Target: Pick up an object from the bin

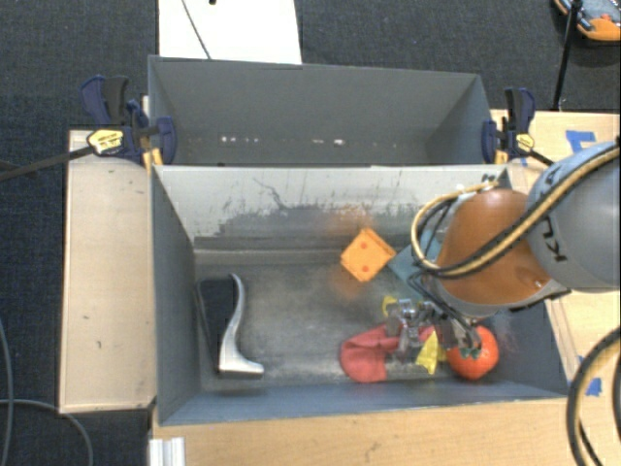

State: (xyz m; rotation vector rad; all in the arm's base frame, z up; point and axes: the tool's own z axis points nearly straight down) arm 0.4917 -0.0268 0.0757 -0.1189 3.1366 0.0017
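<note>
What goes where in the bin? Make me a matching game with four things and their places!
Things:
1. orange block
2. silver and black bent piece
3. red-orange ball
4. red soft lump

Places:
A. front right corner of the bin
B. left side
C. front, in the middle
D. towards the back wall

Pairs: 1-D, 2-B, 3-A, 4-C

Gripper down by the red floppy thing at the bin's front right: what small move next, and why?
Probably a short straight lift. The gripper sits low at the front right of the bin, by the red floppy thing, with a yellow piece and a red-orange ball crowded beside it. Whether it holds anything cannot be seen; a small rise would show that without shoving the neighbours.
</note>
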